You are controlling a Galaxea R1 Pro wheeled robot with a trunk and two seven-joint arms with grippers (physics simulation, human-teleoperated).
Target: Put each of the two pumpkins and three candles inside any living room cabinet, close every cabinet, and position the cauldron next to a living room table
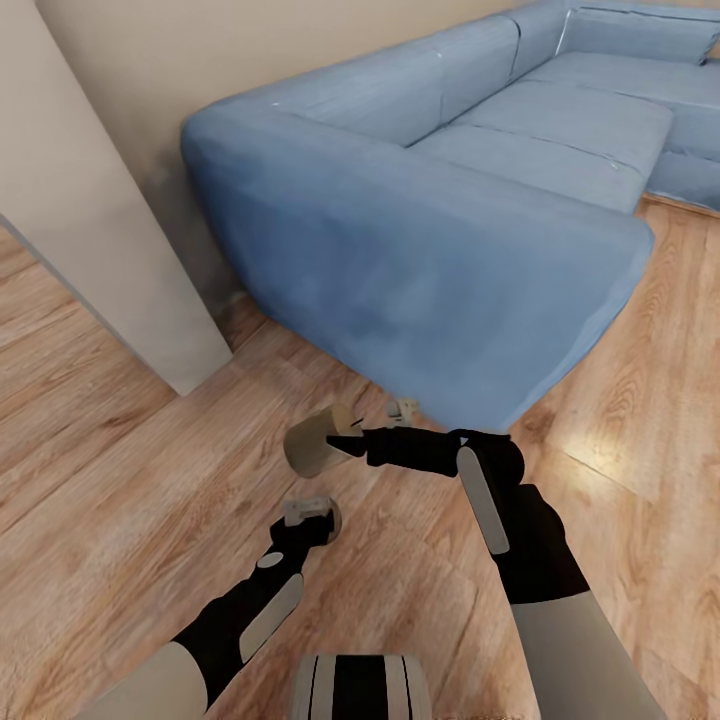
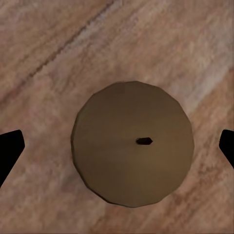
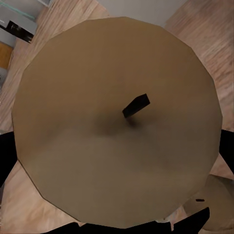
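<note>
1. The right gripper (image 1: 352,440) is clenched on a candle (image 1: 316,440), carrying it tipped on its side above the wooden floor (image 1: 120,480), just off the near corner of the blue sofa (image 1: 440,260). My guess is it is held clear of the floor so it can be taken to a cabinet.
2. In the right wrist view that candle (image 3: 117,122) sits right up against the camera, wick end facing it, with the dark fingers (image 3: 7,156) pressed to its sides.
3. The left gripper (image 1: 305,520) hangs over a second candle (image 2: 132,142) standing upright on the floor, nearer the robot than the first. Its jaws are released: in the left wrist view the two black fingertips (image 2: 9,151) stand well apart from the candle on either side, touching nothing. It looks lined up for a grasp from straight above (a judgement, not something seen).
4. No third candle shows in these views.
5. The candles are stubby tan-beige cylinders with a flat round top and a short dark wick at the centre; the sides look faceted instead of smooth.
6. A pale wall corner (image 1: 110,260) stands on the floor well apart from the candles, on the robot's left.
</note>
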